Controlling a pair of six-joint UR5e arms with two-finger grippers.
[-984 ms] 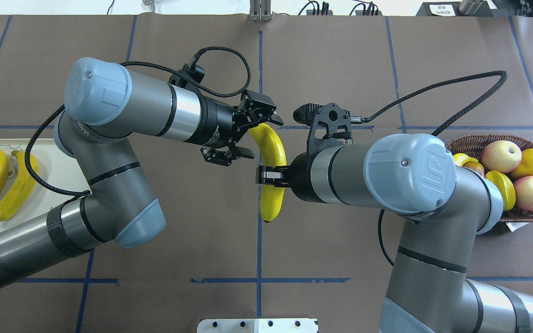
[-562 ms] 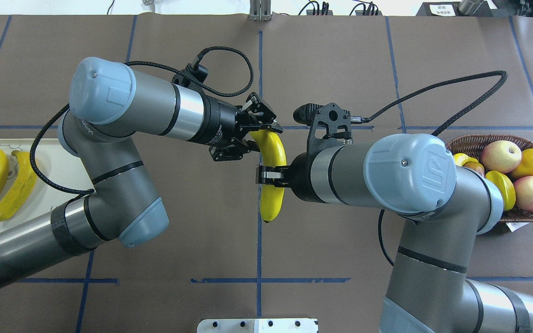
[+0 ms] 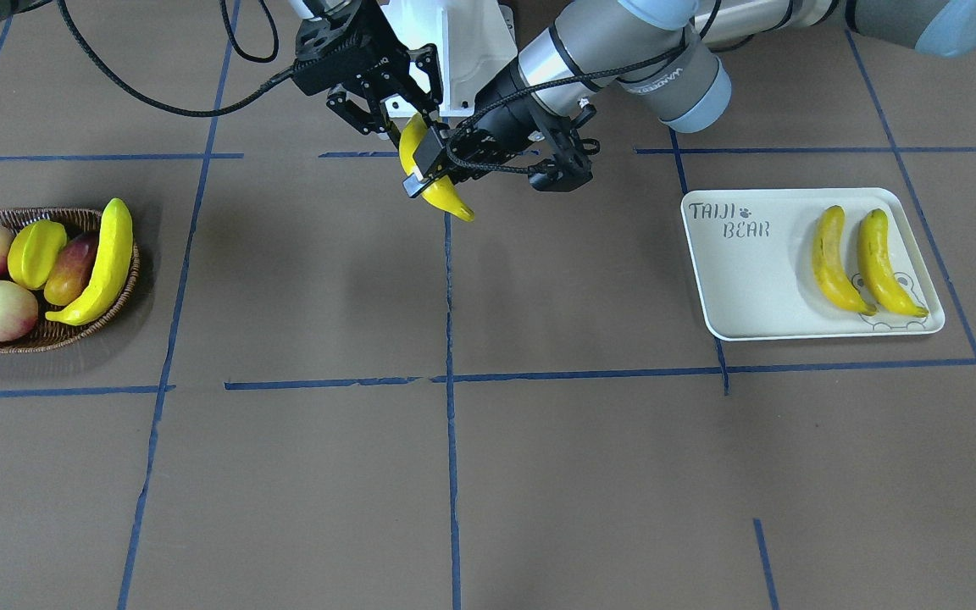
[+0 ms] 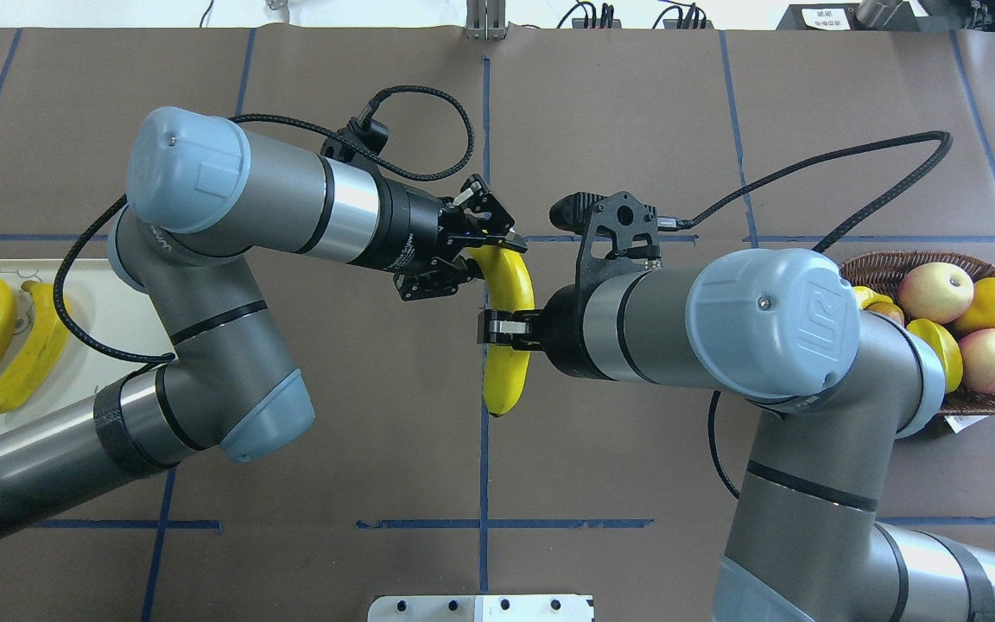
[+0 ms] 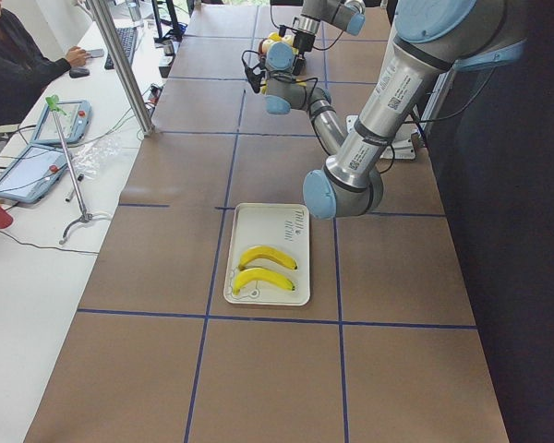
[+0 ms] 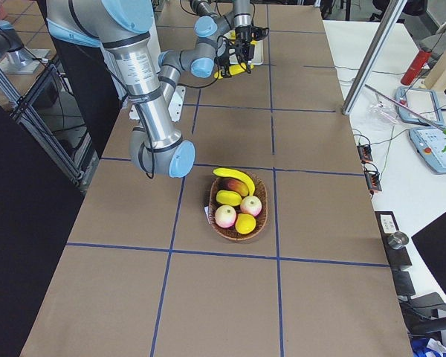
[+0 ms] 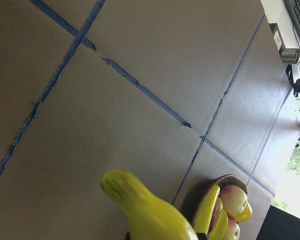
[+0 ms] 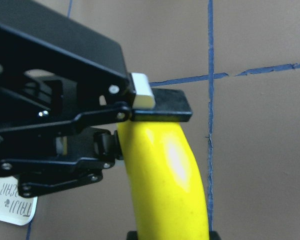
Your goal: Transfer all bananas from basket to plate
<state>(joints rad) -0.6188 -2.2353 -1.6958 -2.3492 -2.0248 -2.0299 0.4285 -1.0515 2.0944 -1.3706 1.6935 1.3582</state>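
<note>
Change: we saw the left end effector's (image 4: 487,259) spread fingers pinch the banana's (image 4: 504,380) far tip.
Right end effector (image 4: 506,331): pinched its middle, above the tabletop (image 4: 636,130).
Axis: near-far; plate (image 4: 113,315) lay left.

Basket (image 3: 73,335) robot's right, plate (image 3: 751,280) left; two bananas (image 3: 831,258) on plate, one banana (image 3: 102,263) in basket, another banana (image 4: 506,380) midway
</note>
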